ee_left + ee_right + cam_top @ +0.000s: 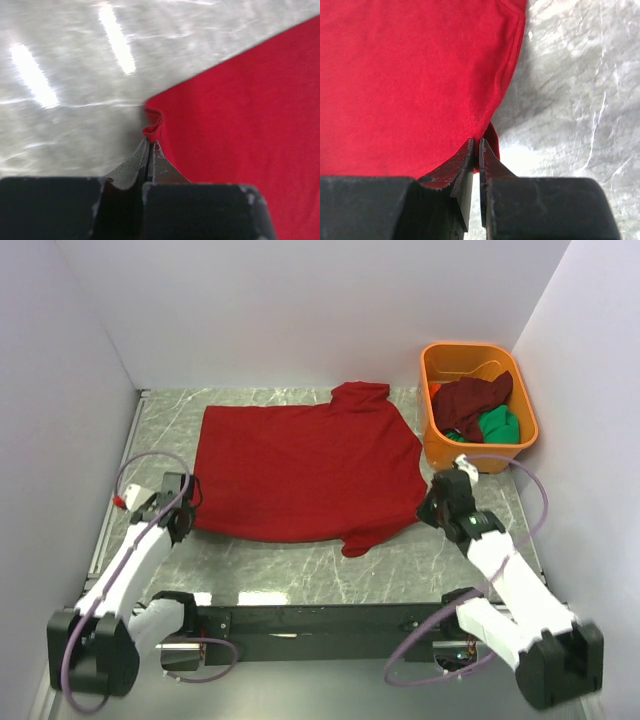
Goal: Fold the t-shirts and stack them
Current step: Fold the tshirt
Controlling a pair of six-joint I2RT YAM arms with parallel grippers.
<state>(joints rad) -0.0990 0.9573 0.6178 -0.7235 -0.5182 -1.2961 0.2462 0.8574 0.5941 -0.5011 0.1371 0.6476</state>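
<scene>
Pinching red t-shirt [300,465] edges: left gripper [149,146], right gripper [476,144] seemingly.

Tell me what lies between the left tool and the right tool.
The red t-shirt, spread flat, fills that stretch from left tool to right tool, each pinching its edge; the top view shows it.

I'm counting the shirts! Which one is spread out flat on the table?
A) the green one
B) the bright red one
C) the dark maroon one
B: the bright red t-shirt lies spread out on the table, while the dark maroon t-shirt and the green t-shirt sit bunched up in the orange tub.
</scene>
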